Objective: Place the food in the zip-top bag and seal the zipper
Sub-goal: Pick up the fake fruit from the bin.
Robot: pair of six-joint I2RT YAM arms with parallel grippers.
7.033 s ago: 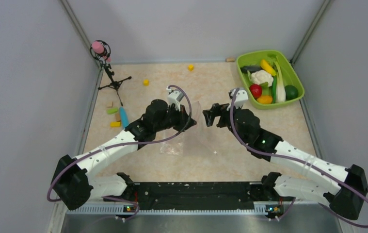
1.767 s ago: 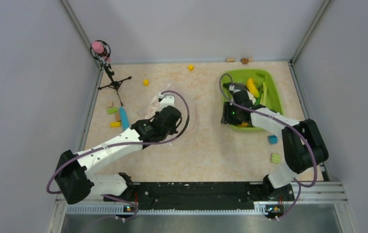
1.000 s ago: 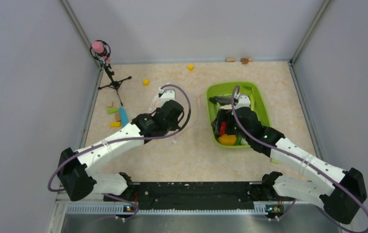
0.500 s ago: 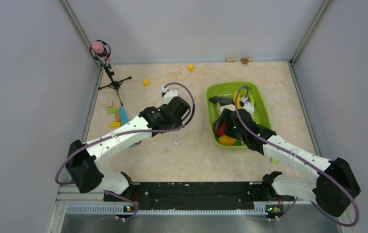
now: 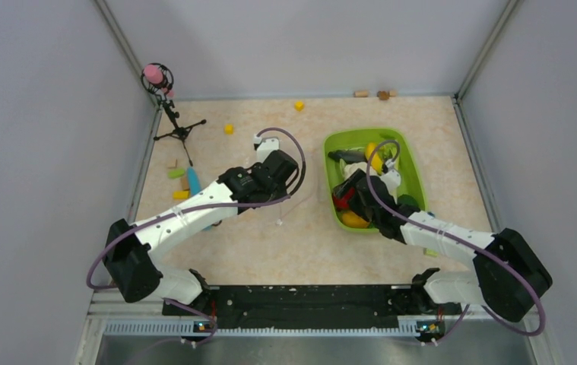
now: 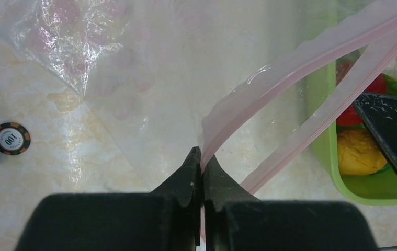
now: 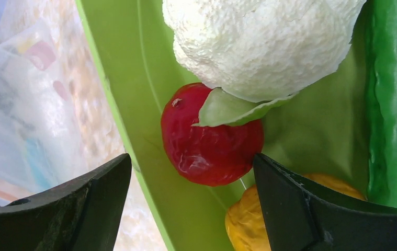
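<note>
My left gripper is shut on one lip of the pink zipper of the clear zip-top bag, whose mouth gapes toward the lime-green tray. In the top view the left gripper is just left of the tray. My right gripper is open, with both fingers over the inside of the tray, and the red tomato lies between them. The white cauliflower, a yellow piece and a green stalk lie beside it. In the top view the right gripper is at the tray's left side.
A microphone stand is at the back left. Small yellow blocks and coloured blocks lie on the table. A poker chip lies left of the bag. Walls close in three sides.
The tray has moved from the back right corner to the middle, beside the bag. The right gripper has come down to the tray; the left gripper has shifted a little and come slightly lower.
</note>
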